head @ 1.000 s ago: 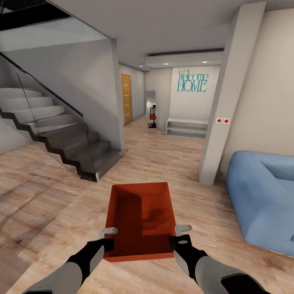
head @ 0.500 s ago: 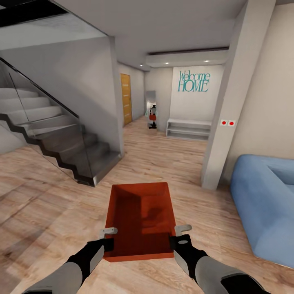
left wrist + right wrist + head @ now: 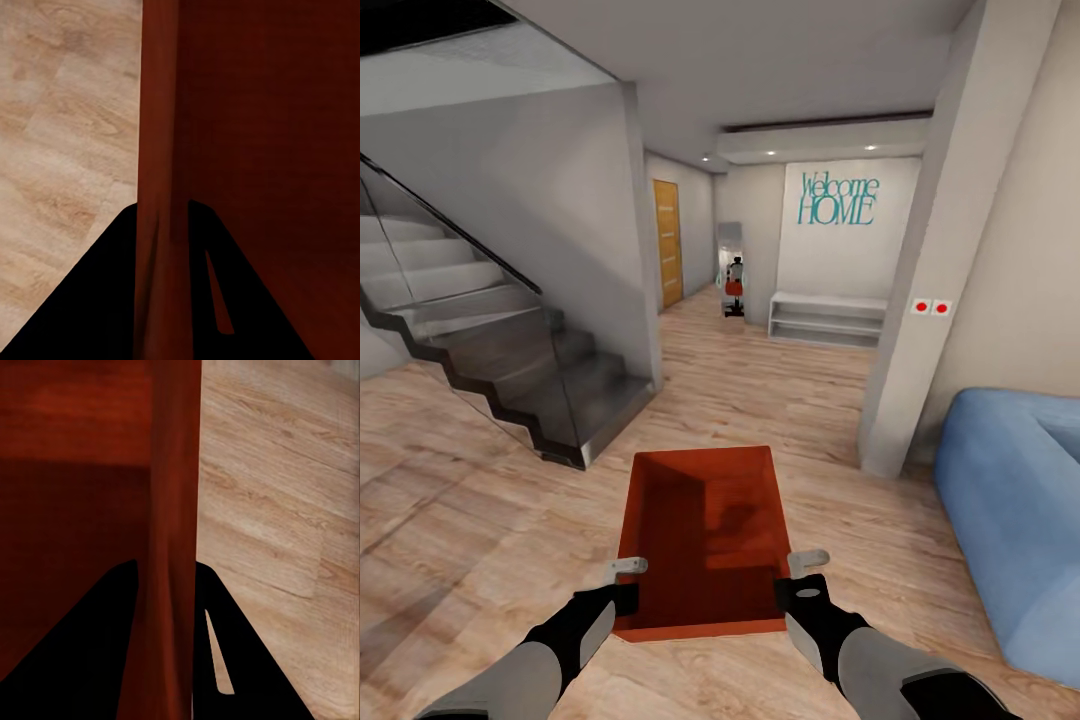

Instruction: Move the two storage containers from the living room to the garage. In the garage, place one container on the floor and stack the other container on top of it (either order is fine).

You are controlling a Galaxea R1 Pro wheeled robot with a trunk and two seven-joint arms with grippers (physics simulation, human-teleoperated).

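From the head camera, the storage container (image 3: 703, 540) is riding level out in front, held above the wood-plank floor (image 3: 460, 520); the left gripper (image 3: 622, 583) is clamping its left wall and the right gripper (image 3: 805, 575) is clamping its right wall. Ahead, a wide lane of floor is running toward the hallway, with the staircase (image 3: 490, 350) edging it on the left and the pillar (image 3: 950, 230) and blue sofa (image 3: 1010, 520) edging it on the right. Compared with a second ago, the whole scene is sliding: stairs are drifting left, pillar and sofa are drifting right, while the box is keeping its place between the arms.

In the left wrist camera, the left gripper (image 3: 161, 247) is sitting astride the red wall (image 3: 159, 112), fingers closed on it, planks beside it.

In the right wrist camera, the right gripper (image 3: 166, 607) is pinching the opposite wall (image 3: 174, 465) the same way, with floor showing past the outer side
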